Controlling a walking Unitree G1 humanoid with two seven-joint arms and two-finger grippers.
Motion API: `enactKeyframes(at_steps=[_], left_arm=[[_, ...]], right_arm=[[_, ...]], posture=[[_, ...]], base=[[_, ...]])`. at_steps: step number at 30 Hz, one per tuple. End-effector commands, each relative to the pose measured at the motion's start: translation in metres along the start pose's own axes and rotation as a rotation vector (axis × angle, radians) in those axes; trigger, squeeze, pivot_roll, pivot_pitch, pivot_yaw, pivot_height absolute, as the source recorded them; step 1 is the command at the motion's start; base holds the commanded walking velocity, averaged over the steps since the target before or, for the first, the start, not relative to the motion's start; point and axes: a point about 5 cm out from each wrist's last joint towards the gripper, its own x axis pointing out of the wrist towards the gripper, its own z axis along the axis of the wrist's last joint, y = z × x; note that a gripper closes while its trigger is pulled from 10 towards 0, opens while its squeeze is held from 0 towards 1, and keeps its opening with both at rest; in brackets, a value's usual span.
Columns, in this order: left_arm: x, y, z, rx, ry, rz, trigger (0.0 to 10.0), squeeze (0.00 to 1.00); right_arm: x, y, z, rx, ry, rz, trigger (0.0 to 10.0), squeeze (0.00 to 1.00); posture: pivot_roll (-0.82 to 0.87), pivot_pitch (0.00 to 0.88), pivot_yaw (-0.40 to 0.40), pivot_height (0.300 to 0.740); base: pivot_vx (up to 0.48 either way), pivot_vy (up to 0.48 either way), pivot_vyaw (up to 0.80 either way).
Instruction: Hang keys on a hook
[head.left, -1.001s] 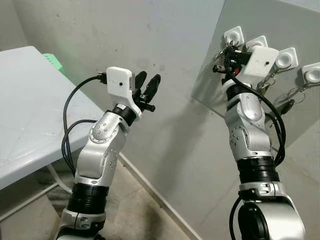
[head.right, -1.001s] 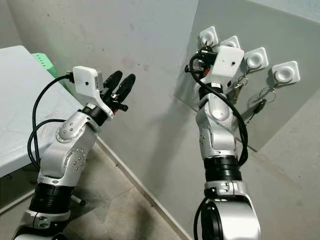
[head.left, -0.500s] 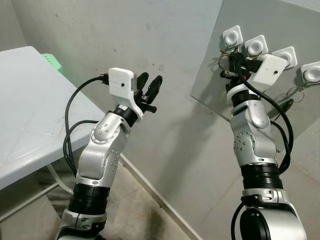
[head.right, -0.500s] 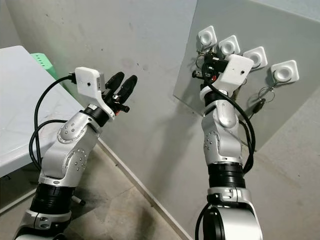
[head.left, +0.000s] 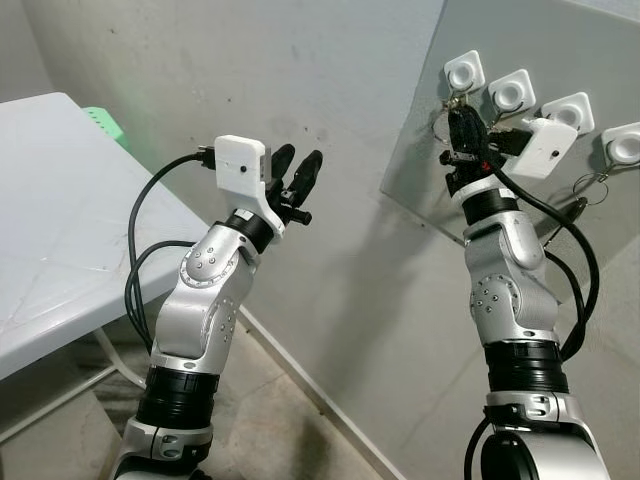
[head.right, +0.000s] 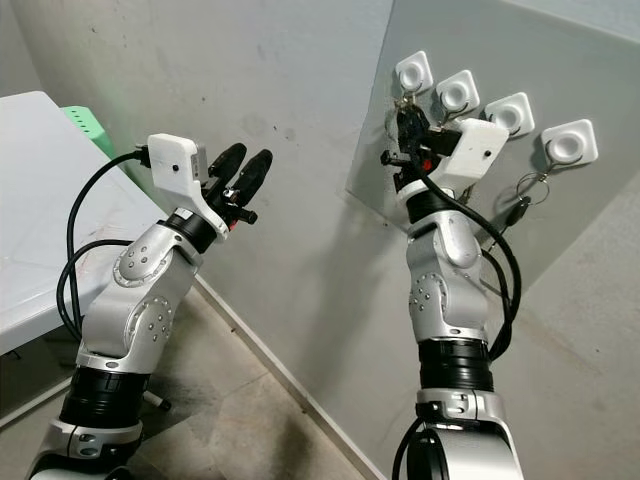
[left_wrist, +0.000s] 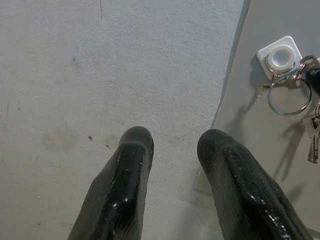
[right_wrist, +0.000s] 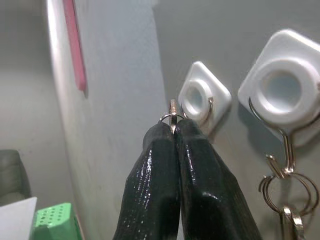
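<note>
Four white square hooks sit in a row on a grey wall panel. My right gripper is raised just under the leftmost hook. In the right wrist view its fingers are shut on a metal key ring, which stands right beside that hook. The hook to its right carries another ring of keys. More keys dangle under the far hooks. My left gripper is held up in the air before the bare wall, open and holding nothing.
A white table stands at the left, with a green crate behind it by the wall. The concrete wall meets the floor in a corner between my arms. A pink strip is on the bare wall.
My right wrist has swung to the right and its fingers now point up at the leftmost hook, a little lower than before. The left arm has barely moved.
</note>
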Motion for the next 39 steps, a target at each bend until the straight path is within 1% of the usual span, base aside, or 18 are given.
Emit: enactKeyframes(at_steps=[1,2,3,5,13,15,16,20,22,28,33,34,36,37,38,39], left_arm=[[0.001,-0.004,0.003,0.003,-0.011,-0.011,10.0,0.0],[0.001,-0.004,0.003,0.002,-0.012,-0.011,10.0,0.0],[0.001,-0.004,0.003,0.001,-0.012,-0.01,10.0,0.0],[0.001,-0.005,0.003,0.0,-0.012,-0.01,10.0,0.0],[0.001,-0.004,0.004,0.0,-0.014,-0.006,10.0,0.0],[0.001,-0.003,0.004,-0.001,-0.014,-0.004,10.0,0.0],[0.001,-0.003,0.004,-0.001,-0.014,-0.004,10.0,0.0],[0.001,-0.003,0.004,-0.002,-0.016,-0.001,10.0,0.0],[0.001,-0.003,0.005,-0.004,-0.019,0.001,10.0,0.0],[0.001,-0.003,0.005,-0.007,-0.021,0.005,10.0,0.0],[0.001,-0.002,0.005,-0.007,-0.021,0.005,10.0,0.0],[0.001,-0.002,0.006,-0.007,-0.022,0.006,10.0,0.0],[0.001,-0.001,0.006,-0.006,-0.023,0.008,10.0,0.0],[0.001,-0.001,0.006,-0.005,-0.024,0.009,10.0,0.0],[0.002,-0.001,0.006,-0.003,-0.024,0.01,10.0,0.0],[0.002,-0.001,0.006,-0.003,-0.024,0.01,10.0,0.0]], right_arm=[[0.002,0.0,0.007,-0.002,-0.031,-0.003,10.0,0.0],[0.003,0.0,0.008,0.001,-0.037,-0.011,10.0,0.0],[0.005,0.001,0.013,0.023,-0.068,-0.002,10.0,0.0],[0.006,0.003,0.015,0.026,-0.082,0.012,10.0,0.0],[0.013,0.006,0.018,0.047,-0.071,-0.042,10.0,0.0],[0.016,0.008,0.015,0.046,-0.039,-0.075,10.0,0.0],[0.016,0.008,0.015,0.046,-0.039,-0.075,10.0,0.0],[0.019,0.008,0.009,0.025,0.026,-0.142,10.0,0.0],[0.02,0.005,0.005,-0.003,0.064,-0.185,10.0,0.0],[0.019,-0.002,0.0,-0.027,0.113,-0.26,10.0,0.0],[0.018,-0.001,0.001,-0.044,0.104,-0.263,10.0,0.0],[0.017,0.0,0.002,-0.044,0.085,-0.223,10.0,0.0],[0.014,0.001,0.001,-0.06,0.076,-0.184,10.0,0.0],[0.013,0.002,0.0,-0.048,0.073,-0.153,10.0,0.0],[0.011,0.004,0.0,-0.014,0.066,-0.111,10.0,1.0],[0.011,0.004,0.0,-0.014,0.066,-0.111,10.0,1.0]], posture=[[0.13,0.0,-0.108,0.74],[0.13,0.0,-0.108,0.74],[0.14,0.0,-0.109,0.74],[0.14,0.0,-0.109,0.74],[0.14,0.0,-0.11,0.74],[0.14,0.0,-0.11,0.74],[0.14,0.0,-0.11,0.74],[0.14,0.0,-0.112,0.74],[0.14,0.0,-0.112,0.74],[0.14,0.0,-0.113,0.74],[0.13,0.0,-0.112,0.74],[0.13,0.0,-0.112,0.74],[0.14,0.0,-0.112,0.74],[0.14,0.0,-0.112,0.74],[0.14,0.0,-0.112,0.74],[0.14,0.0,-0.112,0.74]], base=[[0.0,0.0,0.0],[0.0,0.0,0.0],[0.0,0.0,0.0],[0.0,0.0,0.0],[0.0,0.0,0.0],[0.0,0.0,0.0],[0.0,0.0,0.0],[0.0,0.0,0.0],[0.0,0.0,0.0],[0.0,0.0,0.0],[0.0,0.0,0.0],[0.0,0.0,0.0],[0.0,0.0,0.0],[0.0,0.0,0.0],[0.0,0.0,0.0],[0.0,0.0,0.0]])
